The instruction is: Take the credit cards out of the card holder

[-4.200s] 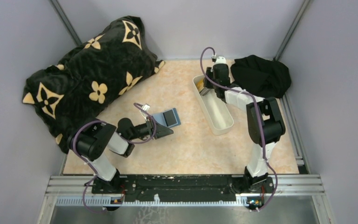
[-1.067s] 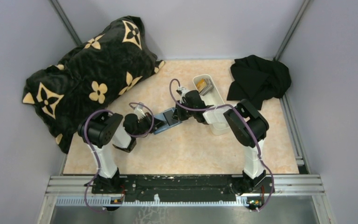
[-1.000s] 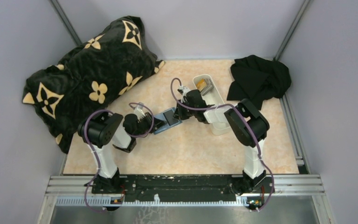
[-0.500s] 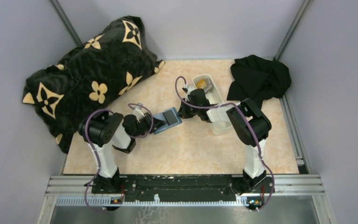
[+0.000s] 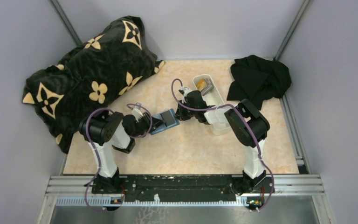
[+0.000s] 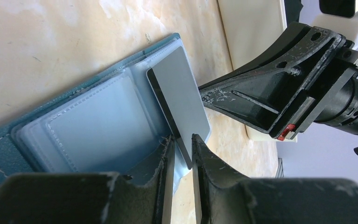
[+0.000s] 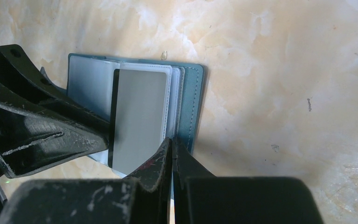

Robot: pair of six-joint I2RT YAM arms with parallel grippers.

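Right gripper (image 7: 171, 154) is back from the white tray (image 5: 224, 125) toward the far-right corner, where pulled cards (image 5: 205, 86) lie. Half a second ago it stood just clear. Now its jaws are shut, against the card holder's outer edge. The card holder (image 5: 164, 120) lies open mid-table (image 5: 191, 149), the left gripper (image 6: 182, 148) part open at the grey card's edge. Another card looks ready to come out.

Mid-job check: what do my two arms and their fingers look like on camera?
The left arm and right arm mix black joint housings with white links; a purple cable loops along each. The left gripper and right gripper have black, wedge-shaped fingers with scuffed, scratched edges. A small red tab sits on the right gripper's body.
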